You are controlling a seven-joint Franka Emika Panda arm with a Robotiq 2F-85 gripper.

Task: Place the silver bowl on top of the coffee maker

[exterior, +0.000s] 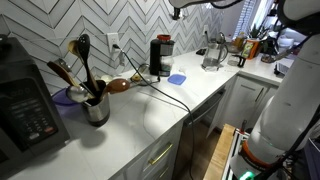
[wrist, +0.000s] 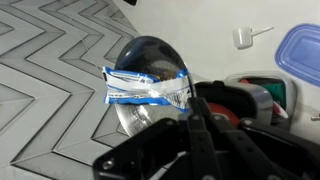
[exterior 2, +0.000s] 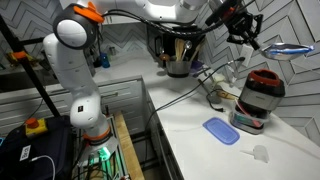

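The silver bowl [wrist: 146,62] is small, round and shiny, with a blue-and-white packet [wrist: 148,88] lying in it. My gripper [wrist: 190,112] is shut on the bowl's rim and holds it in the air. In an exterior view the gripper [exterior 2: 250,36] holds the bowl [exterior 2: 288,48] up high, above and a little to the side of the coffee maker [exterior 2: 258,100]. The coffee maker, black and narrow, also shows under my fingers in the wrist view [wrist: 262,98] and by the wall in an exterior view [exterior: 160,56]. Its black cord [exterior: 168,95] trails over the counter.
A flat light-blue item [exterior 2: 222,130] lies on the white counter beside the coffee maker. A steel utensil canister [exterior: 96,106] and a big black appliance with a keypad [exterior: 22,112] stand further along. A glass pitcher [exterior: 212,55] stands past the machine. A small white piece [exterior 2: 260,153] lies near the light-blue item.
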